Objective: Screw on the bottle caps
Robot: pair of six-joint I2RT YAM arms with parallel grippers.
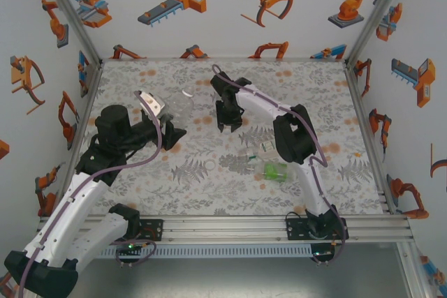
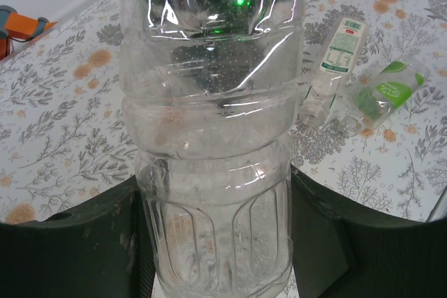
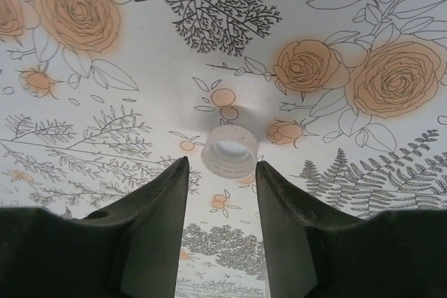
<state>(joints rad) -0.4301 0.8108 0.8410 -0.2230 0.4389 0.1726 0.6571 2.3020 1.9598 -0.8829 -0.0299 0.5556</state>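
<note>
Just ahead of spread right gripper, white cap; clear bottle pinched in left gripper.

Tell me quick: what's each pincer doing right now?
Left pincer: closed on the clear bottle.
Right pincer: open, holding nothing, a white cap just ahead of its tips.

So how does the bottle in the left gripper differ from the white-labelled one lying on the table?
The clear bottle is clamped in the left gripper; the white-labelled bottle lies on its side on the table. The clear bottle has no label; the white-labelled bottle does. Both are see-through plastic.
</note>
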